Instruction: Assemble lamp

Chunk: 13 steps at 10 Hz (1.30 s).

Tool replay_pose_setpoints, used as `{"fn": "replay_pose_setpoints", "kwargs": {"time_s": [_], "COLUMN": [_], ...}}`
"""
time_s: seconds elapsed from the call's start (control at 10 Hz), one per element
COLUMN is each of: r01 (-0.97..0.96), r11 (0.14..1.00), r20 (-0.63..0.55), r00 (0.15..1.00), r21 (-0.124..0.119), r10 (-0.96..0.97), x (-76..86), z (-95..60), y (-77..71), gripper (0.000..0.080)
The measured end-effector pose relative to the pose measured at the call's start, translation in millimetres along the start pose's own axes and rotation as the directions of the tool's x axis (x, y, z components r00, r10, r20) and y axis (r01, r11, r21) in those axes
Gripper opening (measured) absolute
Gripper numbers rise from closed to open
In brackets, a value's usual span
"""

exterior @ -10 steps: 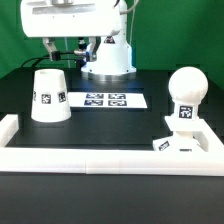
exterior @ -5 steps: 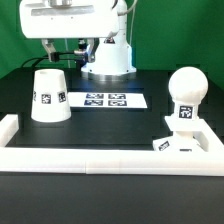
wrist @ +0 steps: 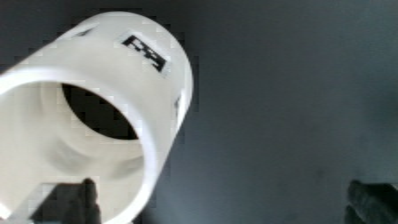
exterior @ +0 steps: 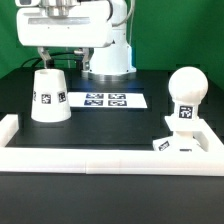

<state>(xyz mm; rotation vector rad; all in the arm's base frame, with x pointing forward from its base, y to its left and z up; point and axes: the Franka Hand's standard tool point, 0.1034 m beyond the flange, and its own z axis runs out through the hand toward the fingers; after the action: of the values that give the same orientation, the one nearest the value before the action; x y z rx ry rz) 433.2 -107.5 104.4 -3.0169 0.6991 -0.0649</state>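
Shade (exterior: pixel 50 96) stood on the black bench (exterior: pixel 110 125) at the exterior view's left, wide end down, narrow end up, long axis vertical. Hand (exterior: pixel 53 57) hung directly above it, close over the narrow top but apart from it. Wrist view looked down into the shade's (wrist: pixel 107 120) open mouth, with one dark fingertip (wrist: pixel 68 200) to one side of the rim and the other (wrist: pixel 377 196) well off to the far side; fingers stood wide apart, nothing between them. Shade sat off-centre toward one finger, so the coming descent likely called for a small sideways correction before closing on the wall.

Bulb (exterior: pixel 186 97) stood upright on the square base (exterior: pixel 185 143) at the exterior view's right, round end up, tag facing the camera. Base lay against the white rail (exterior: pixel 100 158) along the front. Marker board (exterior: pixel 104 100) lay flat between shade and bulb. Judged the shade the remaining part to carry across.
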Motion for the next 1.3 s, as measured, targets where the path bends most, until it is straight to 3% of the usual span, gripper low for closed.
{"fn": "replay_pose_setpoints", "kwargs": {"time_s": [0.5, 0.6, 0.7, 0.9, 1.0, 1.1, 1.2, 1.3], "r01": [0.016, 0.022, 0.025, 0.025, 0.025, 0.025, 0.027, 0.027], "r11": [0.999, 0.999, 0.999, 0.999, 0.999, 0.999, 0.999, 0.999], "r20": [0.005, 0.010, 0.011, 0.011, 0.011, 0.011, 0.008, 0.008], "r00": [1.000, 1.000, 1.000, 1.000, 1.000, 1.000, 1.000, 1.000], "r21": [-0.034, -0.039, -0.039, -0.039, -0.039, -0.039, -0.038, -0.038], "r10": [-0.016, -0.021, -0.024, -0.025, -0.025, -0.025, -0.026, -0.026], "x": [-4.2, -6.0, -6.4, -6.6, -6.6, -6.4, -5.5, -5.5], "z": [22.8, 26.3, 26.5, 26.7, 26.8, 26.6, 25.9, 26.0], "y": [8.6, 7.1, 5.6, 5.8, 5.8, 5.6, 5.0, 4.9], "gripper": [0.0698, 0.0575, 0.0575, 0.0299, 0.0299, 0.0118, 0.0042, 0.0042]}}
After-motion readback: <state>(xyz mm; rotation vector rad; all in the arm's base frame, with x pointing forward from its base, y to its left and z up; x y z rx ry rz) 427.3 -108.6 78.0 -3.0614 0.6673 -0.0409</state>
